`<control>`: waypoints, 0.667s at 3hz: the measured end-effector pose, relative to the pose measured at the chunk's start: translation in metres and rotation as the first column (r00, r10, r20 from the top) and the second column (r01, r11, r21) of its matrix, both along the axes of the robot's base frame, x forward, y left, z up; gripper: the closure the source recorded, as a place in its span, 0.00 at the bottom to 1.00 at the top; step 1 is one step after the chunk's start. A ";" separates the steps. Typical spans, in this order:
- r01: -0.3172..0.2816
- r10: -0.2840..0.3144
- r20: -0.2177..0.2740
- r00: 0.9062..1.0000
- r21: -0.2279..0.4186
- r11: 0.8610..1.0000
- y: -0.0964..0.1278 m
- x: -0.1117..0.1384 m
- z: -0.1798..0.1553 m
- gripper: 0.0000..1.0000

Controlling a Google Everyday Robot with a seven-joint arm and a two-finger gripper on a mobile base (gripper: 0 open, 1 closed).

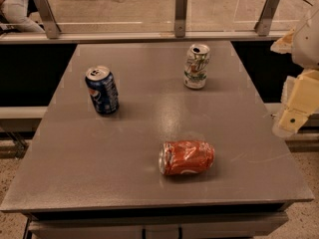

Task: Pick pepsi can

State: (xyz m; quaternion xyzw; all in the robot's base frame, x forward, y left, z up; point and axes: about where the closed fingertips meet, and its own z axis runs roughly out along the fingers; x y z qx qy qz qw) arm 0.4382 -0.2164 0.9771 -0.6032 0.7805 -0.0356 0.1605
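Note:
The pepsi can (102, 90) stands upright on the left part of the grey table (75, 163). It is dark blue with a silver top and a round logo. My gripper (294, 116) is at the right edge of the view, off the table's right side and far from the can. Its cream-coloured body and open fingers show. Nothing is seen held in it.
A dented white-and-green can (196, 66) stands upright at the back of the table, right of centre. A crushed red-orange can (186, 158) lies on its side near the front. A glass railing with metal posts (181, 13) runs behind the table.

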 end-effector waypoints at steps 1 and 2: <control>0.000 0.000 0.000 1.000 0.000 1.000 0.000 0.000 0.000 0.00; -0.010 0.009 0.025 1.000 0.023 1.000 0.015 0.016 -0.002 0.00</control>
